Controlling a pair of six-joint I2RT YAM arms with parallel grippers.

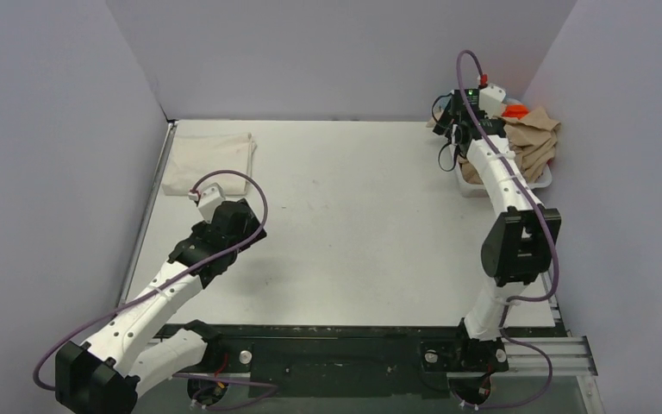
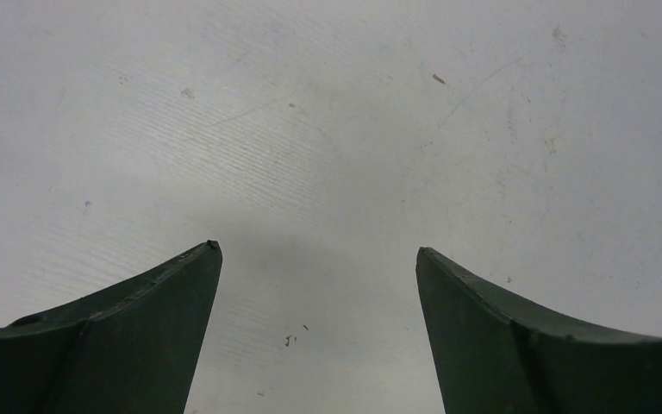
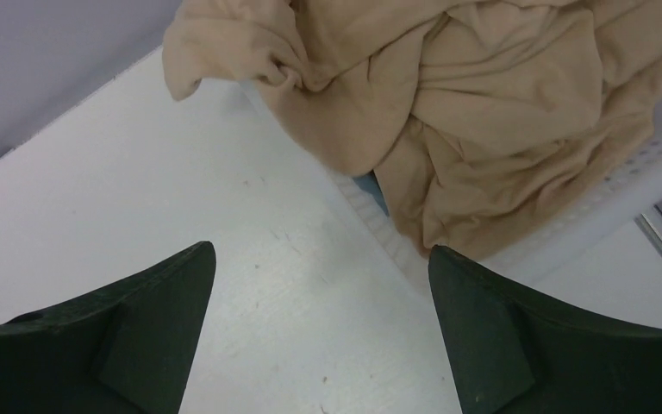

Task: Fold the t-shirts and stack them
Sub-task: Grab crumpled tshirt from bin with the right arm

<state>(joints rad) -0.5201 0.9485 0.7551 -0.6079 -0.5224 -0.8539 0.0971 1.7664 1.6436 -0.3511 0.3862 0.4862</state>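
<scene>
A crumpled tan t-shirt [image 3: 448, 112] spills over the rim of a white slatted basket [image 3: 603, 203] at the table's back right. A sliver of grey-blue cloth [image 3: 369, 183] shows under it, and a bit of an orange t-shirt [image 1: 515, 110] shows at the basket's far side. My right gripper [image 3: 321, 250] hangs open over bare table just left of the basket [image 1: 545, 179], holding nothing. Its right fingertip [image 3: 448, 267] is close to the hanging tan hem. A folded cream-white t-shirt [image 1: 209, 161] lies at the back left. My left gripper [image 2: 319, 250] is open and empty above bare table, in front of that folded shirt.
Grey walls enclose the table on the left, back and right. The basket stands against the right wall. A metal rail [image 1: 148, 211] runs along the table's left edge. The right arm [image 1: 504, 185] reaches along the basket's left side.
</scene>
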